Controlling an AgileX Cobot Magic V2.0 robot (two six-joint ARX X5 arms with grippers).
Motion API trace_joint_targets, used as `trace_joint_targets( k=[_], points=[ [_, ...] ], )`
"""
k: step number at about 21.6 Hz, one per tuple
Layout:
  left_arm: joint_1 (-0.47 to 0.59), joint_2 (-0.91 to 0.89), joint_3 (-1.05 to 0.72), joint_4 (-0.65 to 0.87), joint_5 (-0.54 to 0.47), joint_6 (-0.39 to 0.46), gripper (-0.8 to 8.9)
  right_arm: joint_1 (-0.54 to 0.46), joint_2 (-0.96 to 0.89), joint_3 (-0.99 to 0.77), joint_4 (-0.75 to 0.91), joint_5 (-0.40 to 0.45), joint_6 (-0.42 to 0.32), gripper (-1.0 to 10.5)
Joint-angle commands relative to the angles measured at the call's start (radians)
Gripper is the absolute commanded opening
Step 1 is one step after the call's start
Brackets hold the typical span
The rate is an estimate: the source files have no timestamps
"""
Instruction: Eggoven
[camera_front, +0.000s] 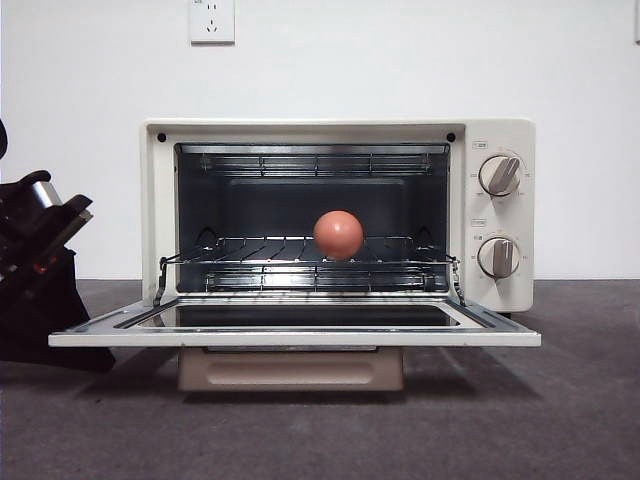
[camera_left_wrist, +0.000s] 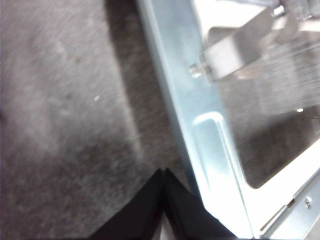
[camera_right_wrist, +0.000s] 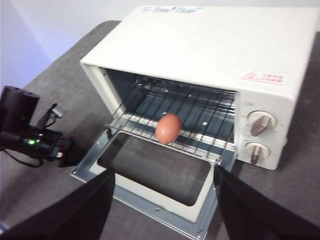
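Beside oven door (camera_left_wrist: 210, 130), left fingers (camera_left_wrist: 164, 172) closed — empty, right fingers (camera_right_wrist: 162, 175) wide.

Black wedge-shaped left claw (camera_left_wrist: 163, 210)

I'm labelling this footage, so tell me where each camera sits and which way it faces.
Front view: low at table height, facing the open oven, egg on its rack; a dark arm at the edge.
Left wrist view: close above the table by the door; left hand shut.
Right wrist view: high, looking down; right hand open.
Front and right wrist views share the egg.
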Motion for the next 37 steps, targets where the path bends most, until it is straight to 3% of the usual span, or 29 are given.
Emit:
trace_joint_targets(
  k=[1,6,9,15,24,29,37],
  points=[
    [-0.002,0.013,0.005,0.048,0.08,-0.036,0.06,0.01,0.008,0.02,0.006,0.006,-0.012,3.2],
    [0.001,0.013,0.008,0.155,0.208,-0.118,0.06,0.01,0.008,0.02,0.006,0.005,-0.011,3.2],
    [0.017,0.013,0.01,0.304,0.26,-0.241,0.06,0.01,0.008,0.019,0.0,0.005,-0.011,3.2],
    [0.045,0.013,0.038,0.592,0.263,-0.439,0.06,0.01,0.007,0.019,-0.055,0.004,-0.008,3.2],
    [0.032,-0.012,0.081,0.561,0.267,-0.463,0.07,0.01,0.008,0.019,-0.078,-0.004,-0.008,3.2],
    [-0.01,-0.135,0.081,0.433,0.253,-0.395,0.07,0.01,0.011,0.019,-0.077,-0.012,-0.013,3.2],
    [-0.085,-0.475,0.104,0.016,-0.04,-0.197,0.07,0.01,0.057,0.018,-0.094,-0.041,-0.034,3.2]
  ],
)
